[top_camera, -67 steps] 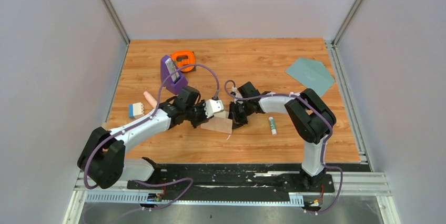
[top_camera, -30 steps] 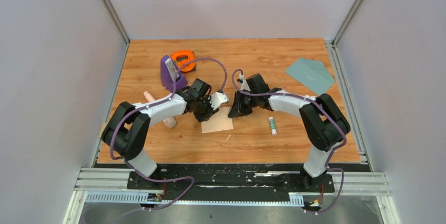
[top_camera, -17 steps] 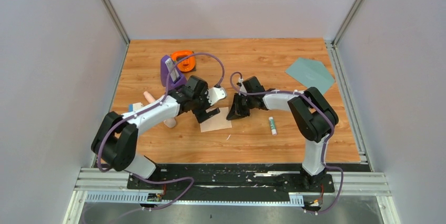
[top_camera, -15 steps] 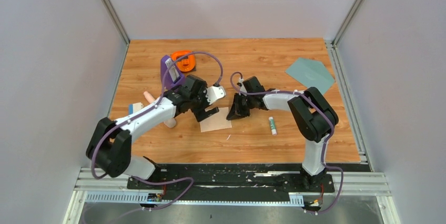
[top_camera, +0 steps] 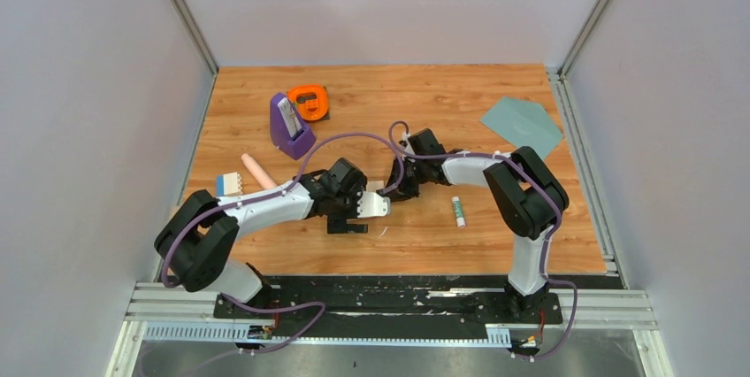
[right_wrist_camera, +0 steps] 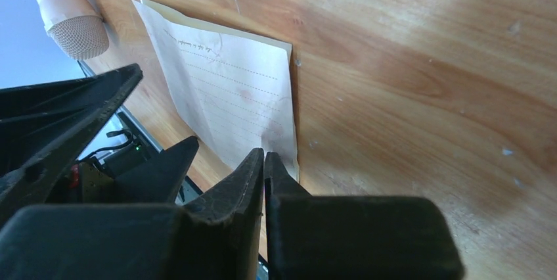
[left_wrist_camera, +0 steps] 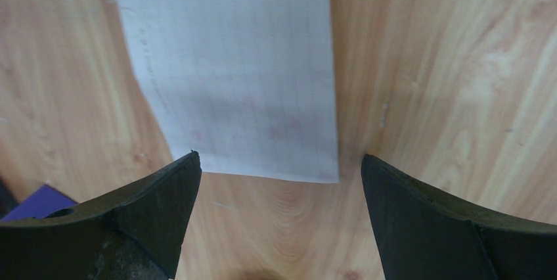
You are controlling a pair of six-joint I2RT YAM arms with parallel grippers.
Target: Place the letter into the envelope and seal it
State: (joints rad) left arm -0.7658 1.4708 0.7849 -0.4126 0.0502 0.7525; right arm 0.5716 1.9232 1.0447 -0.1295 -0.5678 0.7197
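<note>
**Letter lies between two grippers, envelope waits across the table**

The left gripper (left_wrist_camera: pixel 279 158) hangs low over the wood with its fingers (left_wrist_camera: pixel 131 221) spread as wide as they go, holding nothing. The short near edge of the letter (left_wrist_camera: pixel 236 63) sits in the gap between them. The sheet lies flat, and its long axis runs straight ahead and away from those fingers.

From the other side, the right gripper (right_wrist_camera: pixel 264 156) has its fingers pressed together. The tips are at the letter's near edge, close to a corner. Whether they rest on the paper, nip it or only hover above it cannot be told from here.

Both arms fold inward, so the two grippers nearly meet over the middle of the table (top_camera: pixel 424 94). From above, the left one hides most of the sheet.

The envelope (top_camera: pixel 522 125) lies flat toward the far right corner, well apart from the letter and much closer to the right arm's reach. No letter is in it yet, so the insertion and the sealing look to be ahead.

A glue stick (top_camera: pixel 458 211) lies on the boards between letter and envelope, near the right arm. A pink cylinder (top_camera: pixel 259 171) rests to the left, apart from the paper.

The next move seems to turn on lifting a thin sheet that lies flush on wood. The open left fingers straddle its short edge and look best placed to take it.
</note>
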